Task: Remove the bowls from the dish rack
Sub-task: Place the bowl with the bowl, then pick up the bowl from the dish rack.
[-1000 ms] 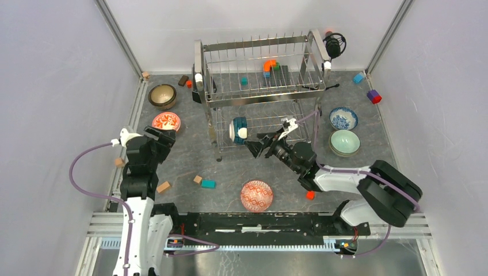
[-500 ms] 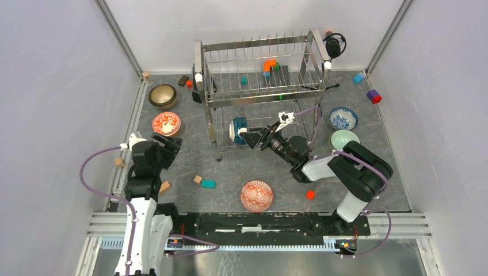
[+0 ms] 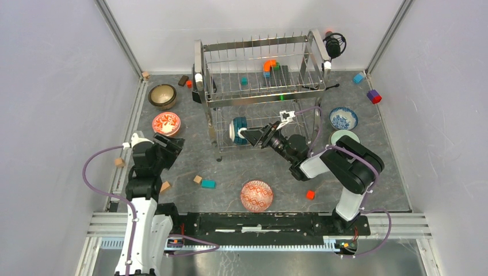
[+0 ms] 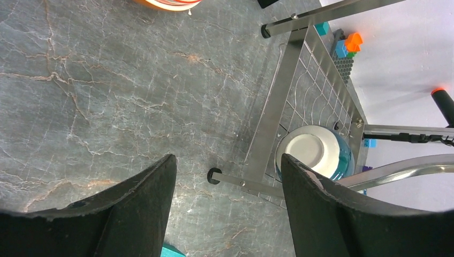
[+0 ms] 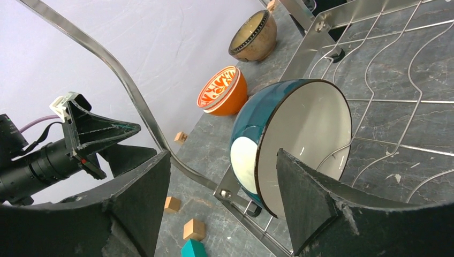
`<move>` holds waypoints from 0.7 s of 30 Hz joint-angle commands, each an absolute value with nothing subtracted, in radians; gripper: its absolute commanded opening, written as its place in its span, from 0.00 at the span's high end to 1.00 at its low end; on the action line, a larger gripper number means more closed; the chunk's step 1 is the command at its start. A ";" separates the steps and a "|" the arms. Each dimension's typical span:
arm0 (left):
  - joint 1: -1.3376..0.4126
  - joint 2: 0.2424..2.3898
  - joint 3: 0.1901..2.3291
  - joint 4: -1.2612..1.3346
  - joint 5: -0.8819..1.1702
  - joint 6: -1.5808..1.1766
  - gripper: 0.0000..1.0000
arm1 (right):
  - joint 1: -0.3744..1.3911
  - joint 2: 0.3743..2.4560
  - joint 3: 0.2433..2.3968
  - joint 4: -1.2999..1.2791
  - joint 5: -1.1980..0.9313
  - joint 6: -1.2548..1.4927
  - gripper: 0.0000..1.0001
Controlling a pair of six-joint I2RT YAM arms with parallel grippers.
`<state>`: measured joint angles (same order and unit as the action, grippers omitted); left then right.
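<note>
The steel dish rack (image 3: 260, 86) stands at the back middle. One teal bowl (image 3: 237, 130) with a white inside stands on edge in its lower tier. My right gripper (image 3: 250, 136) reaches into that tier, open. In the right wrist view its jaws straddle the teal bowl's (image 5: 300, 134) rim, one finger (image 5: 321, 209) before the white inside, the other finger (image 5: 136, 198) well clear. My left gripper (image 3: 171, 142) hangs open over bare table left of the rack (image 4: 300, 80), nothing between its fingers (image 4: 139, 203). Its view shows the teal bowl (image 4: 308, 152) too.
On the table lie a brown-gold bowl (image 3: 162, 95), an orange bowl (image 3: 166, 122), a red patterned bowl (image 3: 256, 195), a blue-and-white bowl (image 3: 343, 118) and a pale green bowl (image 3: 342, 135). Small blocks (image 3: 208, 184) are scattered about. A black microphone (image 3: 334, 43) stands at the back right.
My right gripper has pushed left into the lower tier up to the teal bowl, its jaws narrowing a little. The left arm has drawn back slightly.
</note>
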<state>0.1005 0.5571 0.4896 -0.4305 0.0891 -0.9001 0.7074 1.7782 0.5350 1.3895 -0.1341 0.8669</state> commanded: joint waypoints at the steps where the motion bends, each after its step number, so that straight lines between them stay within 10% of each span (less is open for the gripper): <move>1: 0.095 0.550 0.481 -0.380 0.113 -0.870 0.23 | 0.706 1.816 0.576 1.400 -0.159 0.861 0.24; 21: 0.085 0.550 0.477 -0.371 0.119 -0.874 0.24 | 0.692 1.987 0.674 1.586 -0.341 0.990 0.46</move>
